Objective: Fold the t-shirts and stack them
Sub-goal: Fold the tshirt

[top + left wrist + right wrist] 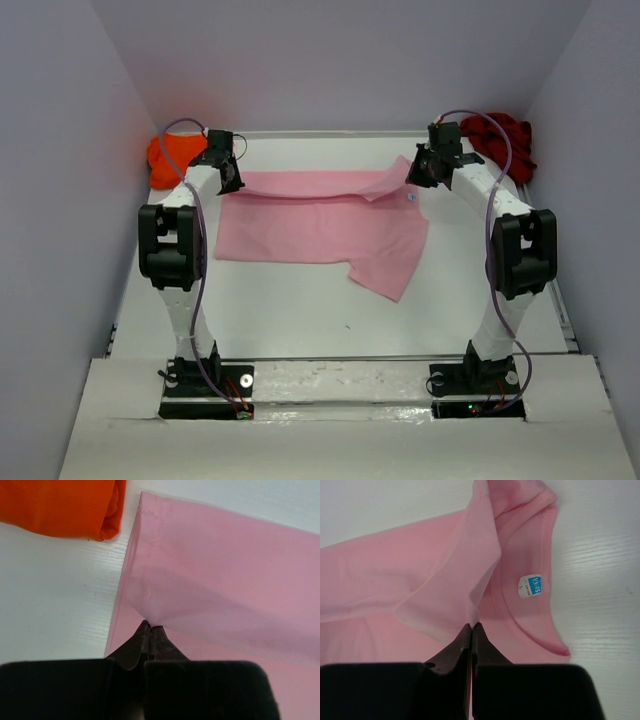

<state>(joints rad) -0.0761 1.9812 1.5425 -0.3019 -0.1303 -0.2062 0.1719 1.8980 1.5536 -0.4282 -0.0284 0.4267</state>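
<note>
The light pink t-shirt (320, 230) lies partly folded mid-table (300, 320), with the orange t-shirt (168, 158) bunched in the far left corner and the dark red t-shirt (505, 140) in the far right. My left gripper (150, 630) and right gripper (471, 627) each pinch its far edge, raising small peaks of cloth. My right wrist view shows the blue label (530, 586) inside the collar.

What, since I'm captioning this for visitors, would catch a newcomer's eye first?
A pink t-shirt lies spread across the middle of the white table, its far edge pinched up by the left gripper and the right gripper. An orange t-shirt sits in the far left corner and a dark red t-shirt in the far right.
</note>
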